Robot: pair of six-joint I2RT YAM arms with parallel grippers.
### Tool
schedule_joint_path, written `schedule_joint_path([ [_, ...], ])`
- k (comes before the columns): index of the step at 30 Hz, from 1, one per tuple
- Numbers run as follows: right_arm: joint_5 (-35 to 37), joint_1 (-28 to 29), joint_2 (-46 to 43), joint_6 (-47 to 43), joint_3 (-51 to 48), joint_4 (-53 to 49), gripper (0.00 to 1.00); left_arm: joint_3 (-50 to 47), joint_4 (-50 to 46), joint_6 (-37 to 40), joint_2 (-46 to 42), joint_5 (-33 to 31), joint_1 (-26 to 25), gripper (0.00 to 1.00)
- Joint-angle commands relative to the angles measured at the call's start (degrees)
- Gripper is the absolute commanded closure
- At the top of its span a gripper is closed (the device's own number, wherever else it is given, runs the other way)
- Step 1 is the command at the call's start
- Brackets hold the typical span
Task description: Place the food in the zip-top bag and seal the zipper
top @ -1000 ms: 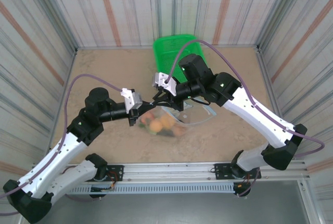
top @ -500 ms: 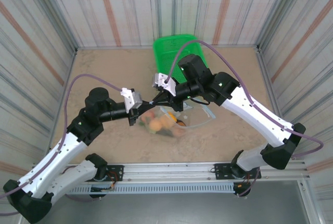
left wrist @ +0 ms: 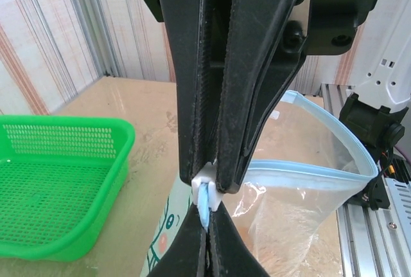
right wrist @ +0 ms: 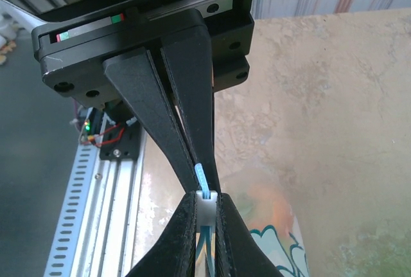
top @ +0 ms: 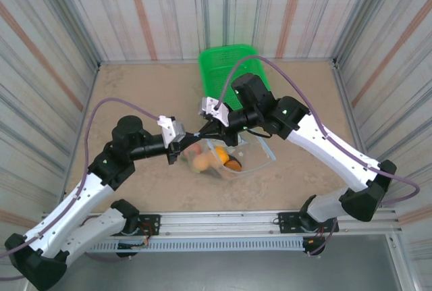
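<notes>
The zip-top bag [top: 233, 159] hangs clear and crinkly between both arms at the table's middle, and its mouth still gapes on the right. Orange and yellow food [top: 202, 163] lies inside it. My left gripper [top: 191, 140] is shut on the end of the pale blue zipper [left wrist: 204, 211]; in the left wrist view my own fingers pinch it at the left gripper [left wrist: 207, 229]. My right gripper [top: 204, 131] meets it tip to tip, shut on the zipper's white slider [right wrist: 207, 207]. In the right wrist view the right gripper [right wrist: 205, 203] holds that slider, with blurred orange food [right wrist: 270, 209] beyond.
A green mesh basket [top: 229, 68] stands at the back middle, seen low on the left in the left wrist view as the basket [left wrist: 58, 180]. Striped walls enclose the sandy table [top: 135, 95]. A metal rail [top: 223, 227] runs along the near edge.
My right gripper's jaws have closed on the white slider. The bag hangs in about the same place, and the food inside has rolled. The left gripper has kept its hold.
</notes>
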Motion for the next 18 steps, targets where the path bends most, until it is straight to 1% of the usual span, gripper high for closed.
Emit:
schedule_joint_path([
  [1,2.0,-1.7,-2.6,0.0,-2.0,-2.0,1.00,0.3,3.0,0.1,-2.1,0.2,0.2,1.00],
  [13,3.2,-4.2,-6.8,-0.2,-5.2,-3.4,1.00,-0.3,3.4,0.3,-3.5,-1.6,0.9,1.00],
  [18,5.4,-5.2,-8.8,-0.4,-7.2,-3.7,1.00,-0.4,2.9,1.4,-4.7,-5.7,0.9,1.00],
])
